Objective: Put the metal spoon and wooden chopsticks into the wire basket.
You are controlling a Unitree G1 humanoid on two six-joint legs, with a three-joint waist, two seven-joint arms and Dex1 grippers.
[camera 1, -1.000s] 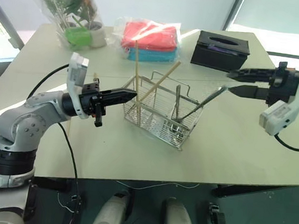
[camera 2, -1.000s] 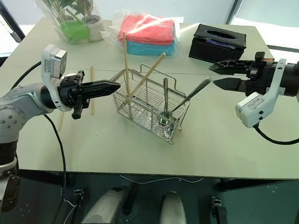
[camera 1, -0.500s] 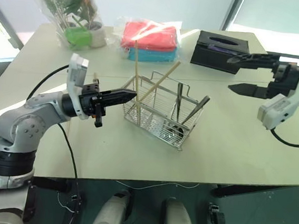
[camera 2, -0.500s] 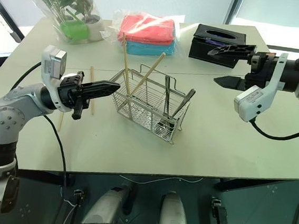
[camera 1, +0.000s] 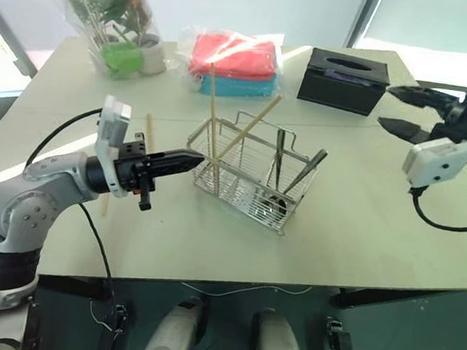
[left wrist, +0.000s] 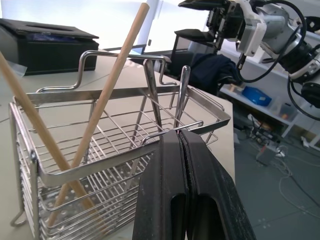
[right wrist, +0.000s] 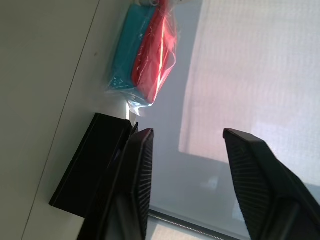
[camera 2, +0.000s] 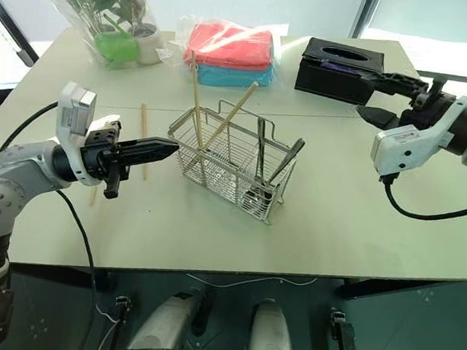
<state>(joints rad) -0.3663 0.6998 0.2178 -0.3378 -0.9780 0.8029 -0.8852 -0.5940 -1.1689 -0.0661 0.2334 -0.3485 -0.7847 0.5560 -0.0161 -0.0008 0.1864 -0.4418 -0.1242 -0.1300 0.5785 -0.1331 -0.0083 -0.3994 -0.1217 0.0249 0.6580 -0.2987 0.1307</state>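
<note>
No text, label, brand, number or sign is reading legibly on any surface inspected.
</note>
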